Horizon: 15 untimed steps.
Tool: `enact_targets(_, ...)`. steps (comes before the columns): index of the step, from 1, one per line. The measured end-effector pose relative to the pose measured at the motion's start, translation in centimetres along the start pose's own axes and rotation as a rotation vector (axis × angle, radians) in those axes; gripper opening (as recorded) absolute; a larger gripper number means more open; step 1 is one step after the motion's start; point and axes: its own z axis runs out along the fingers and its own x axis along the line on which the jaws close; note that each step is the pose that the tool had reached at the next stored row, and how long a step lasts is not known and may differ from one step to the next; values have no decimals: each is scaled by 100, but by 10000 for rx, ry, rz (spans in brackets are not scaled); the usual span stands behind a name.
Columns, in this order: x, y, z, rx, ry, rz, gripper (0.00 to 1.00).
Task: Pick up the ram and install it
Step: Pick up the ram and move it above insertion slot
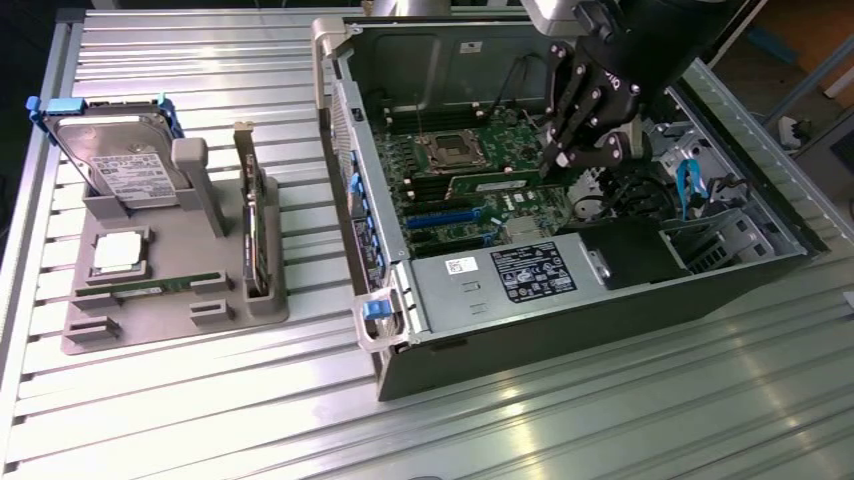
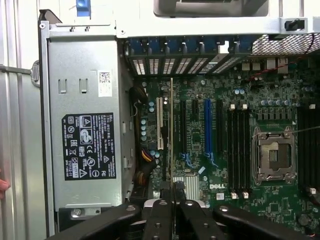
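Ram held in tool, inside open computer case (image 1: pixel 561 335).
We log the tool (image 1: pixel 563 172) (image 2: pixel 173 194) clamped on one end of the ram (image 1: pixel 501 183) (image 2: pixel 171 130). The green stick juts out from it, edge-down over the motherboard (image 1: pixel 461 215) (image 2: pixel 270 205). The case lies on the bench (image 1: pixel 601 430).

one computer case (image 1: pixel 561 335), one hard drive (image 1: pixel 127 165), two rams (image 1: pixel 497 183), one card (image 1: pixel 251 230), one holder (image 1: pixel 147 322).

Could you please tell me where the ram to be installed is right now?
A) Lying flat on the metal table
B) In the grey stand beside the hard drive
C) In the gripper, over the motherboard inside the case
C: the gripper clasps the ram edge-on above the motherboard.
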Motion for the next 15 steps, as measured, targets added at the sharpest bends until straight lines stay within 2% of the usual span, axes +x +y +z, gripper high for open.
enact_targets(15, -348, 11, 28, 0, 0, 0, 12)
